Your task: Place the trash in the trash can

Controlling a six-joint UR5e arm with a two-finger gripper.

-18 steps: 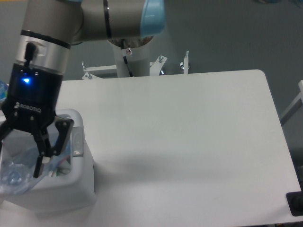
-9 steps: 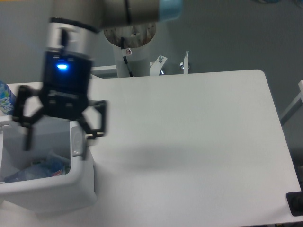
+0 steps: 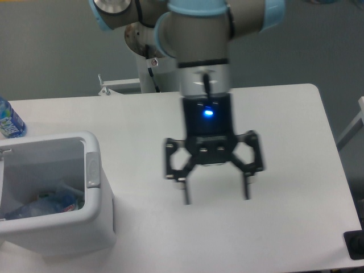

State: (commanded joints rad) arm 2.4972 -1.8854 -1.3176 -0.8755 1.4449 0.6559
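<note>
White boxy plastic trash can (image 3: 96, 227) with rounded corners, thick walls and a grey latch on its right wall sits at the lower left of the white rectangular table (image 3: 284, 125); use it as landmark. Inside the can, at the bottom, lies a crushed clear plastic bottle with blue parts (image 3: 48, 203), lying on its side against the lower right inner corner. Something pale sits beside it in there, too unclear to name; the crumpled wrapper cannot be picked out separately. Behind the can, at the far left frame edge, stands an upright plastic bottle with a bright blue label (image 3: 8, 119), partly cut off by the frame, apart from the can's rim.

Black two-finger gripper (image 3: 215, 198) is well to the right of the can, above bare tabletop roughly mid-table, pointing down. Its two fingers are spread wide, nothing between them, released and empty. Slight motion blur on the fingers. A blue light glows on the gripper body above the finger linkage. Grey and light-blue robot arm (image 3: 199, 34) rises from the gripper to the top of frame, behind the table's far edge. A soft shadow on the table lies under the gripper. Dark object at the bottom right corner, far from the can, cannot tell what it is.
</note>
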